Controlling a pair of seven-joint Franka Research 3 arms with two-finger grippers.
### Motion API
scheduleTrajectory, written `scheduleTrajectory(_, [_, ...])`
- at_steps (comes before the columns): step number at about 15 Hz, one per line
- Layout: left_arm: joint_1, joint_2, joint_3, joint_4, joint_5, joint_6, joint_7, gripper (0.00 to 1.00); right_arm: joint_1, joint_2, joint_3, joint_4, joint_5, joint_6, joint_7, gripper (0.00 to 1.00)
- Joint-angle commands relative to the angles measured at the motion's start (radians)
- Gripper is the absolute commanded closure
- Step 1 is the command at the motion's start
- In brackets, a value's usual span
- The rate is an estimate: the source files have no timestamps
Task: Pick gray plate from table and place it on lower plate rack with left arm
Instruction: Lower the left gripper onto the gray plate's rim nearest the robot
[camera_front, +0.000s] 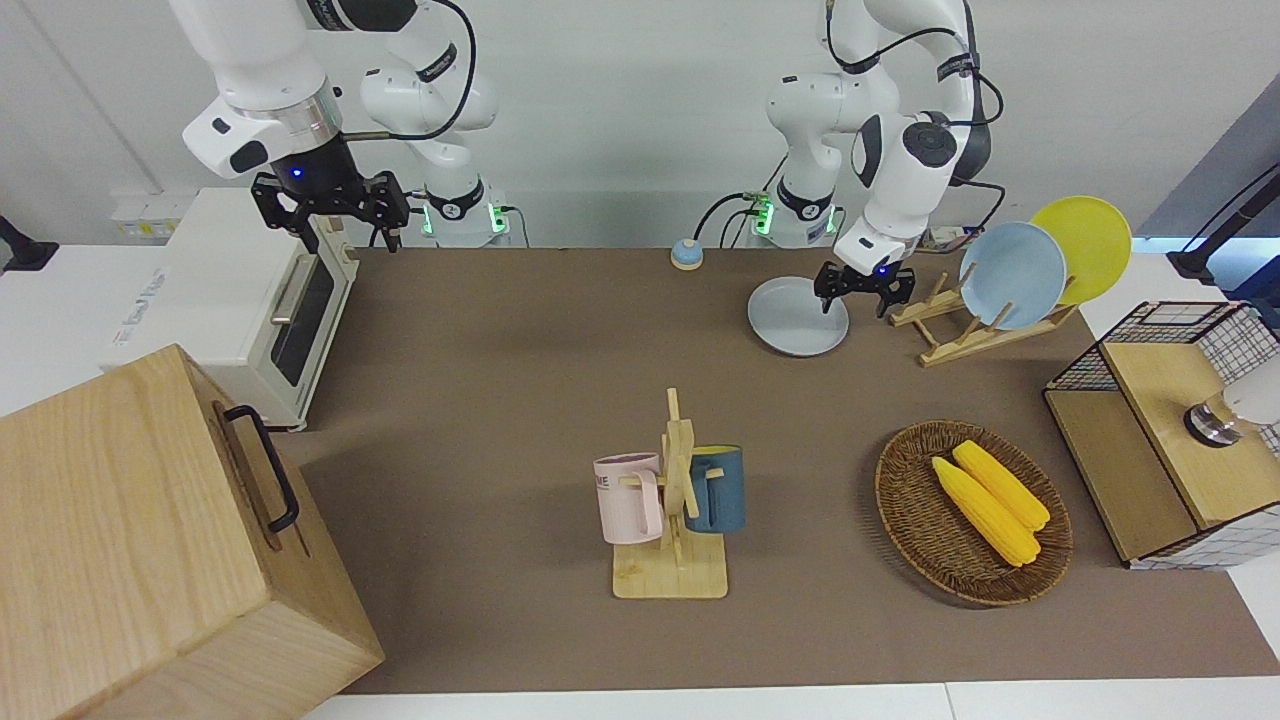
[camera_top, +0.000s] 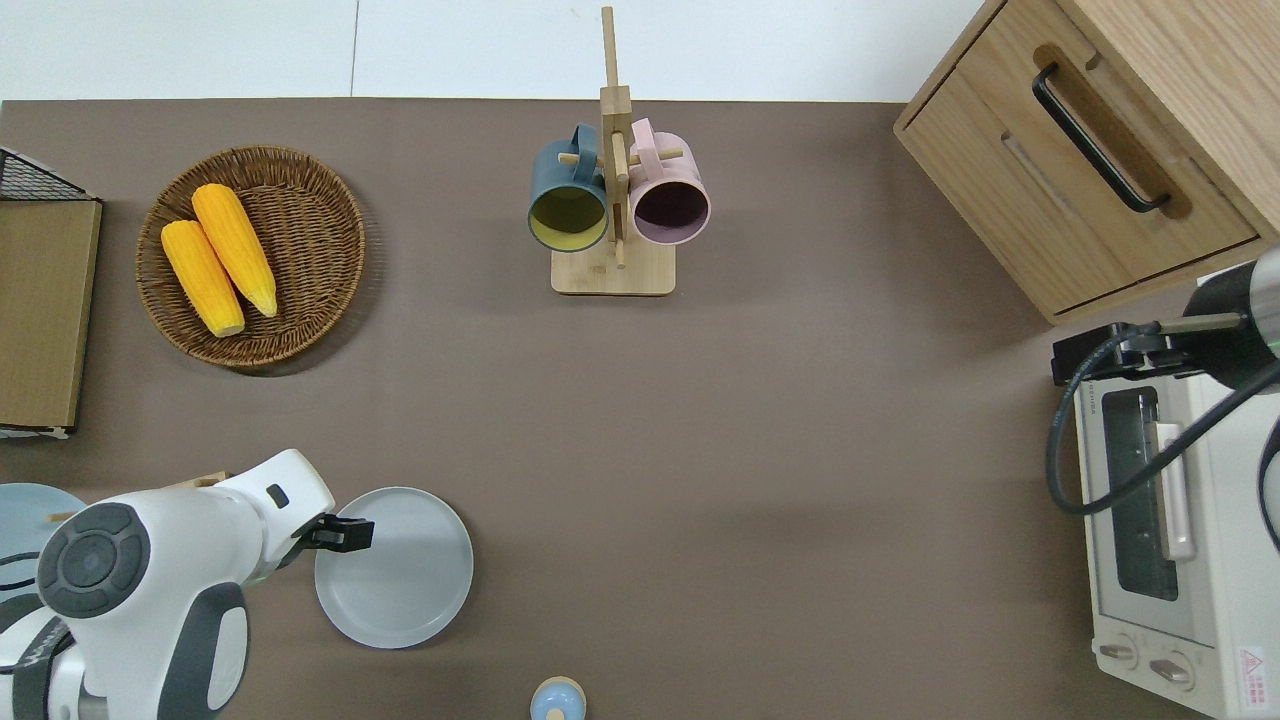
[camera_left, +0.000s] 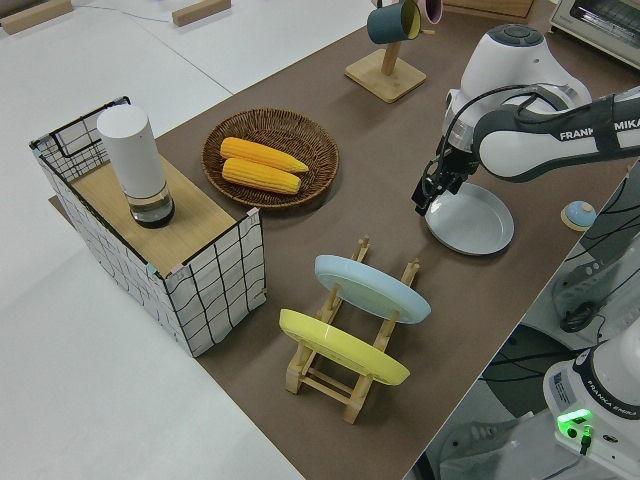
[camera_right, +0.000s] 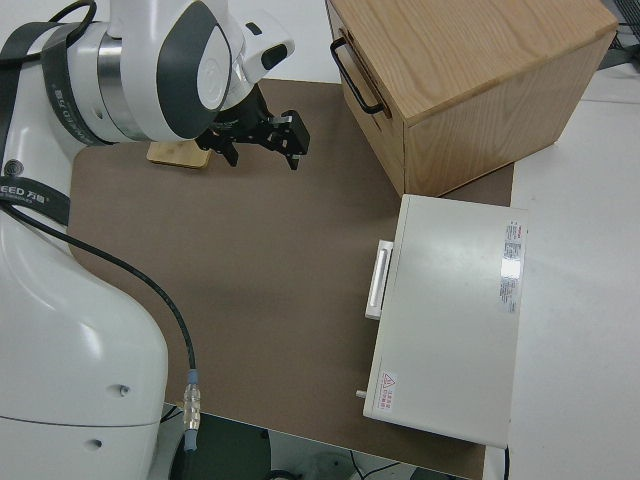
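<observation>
Gray plate (camera_front: 797, 316) lies flat on the brown worktop (camera_front: 520, 400), face up, round so no long axis; rack (camera_front: 955, 320) stands beside it toward the left arm's end. Left hand (camera_front: 857, 295) sits at the plate's rim, fingers spread, holding nothing. Right arm parked, fingers apart.

Overhead view: left hand (camera_top: 345, 533) over the plate's (camera_top: 400, 570) rim.

Left side view: hand (camera_left: 428, 195) at the plate's (camera_left: 472, 220) edge; lower rack (camera_left: 345, 345) holds a blue and a yellow plate.

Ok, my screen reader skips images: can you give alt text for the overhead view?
The left gripper hangs open over the rim of the gray plate lying flat on the brown table. Farther from the robots stand a corn basket and a mug stand.
</observation>
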Motion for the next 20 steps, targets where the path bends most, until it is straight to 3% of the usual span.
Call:
scheduleTrajectory(1, [-0.015,0.044,0.006,-0.027,0.023,0.088,-0.010,0.00,0.007,0.000,-0.006,0.006,0.003,-0.001,0.004,0.017])
scheduleTrajectory(4, [-0.015,0.090,0.006,-0.039,0.023,0.166,-0.010,0.00,0.007,0.000,-0.006,0.006,0.003,-0.001,0.004,0.017])
scheduleTrajectory(15, [-0.022,0.143,0.006,-0.043,0.023,0.214,-0.009,0.01,0.007,0.000,-0.006,0.006,0.003,-0.001,0.004,0.017])
scheduleTrajectory(18, [-0.027,0.147,0.006,-0.043,0.023,0.214,-0.009,0.14,0.007,0.000,-0.006,0.006,0.003,-0.001,0.004,0.017])
scheduleTrajectory(20, [-0.028,0.147,0.006,-0.043,0.023,0.214,-0.010,0.29,0.007,0.000,-0.006,0.006,0.003,-0.001,0.004,0.017])
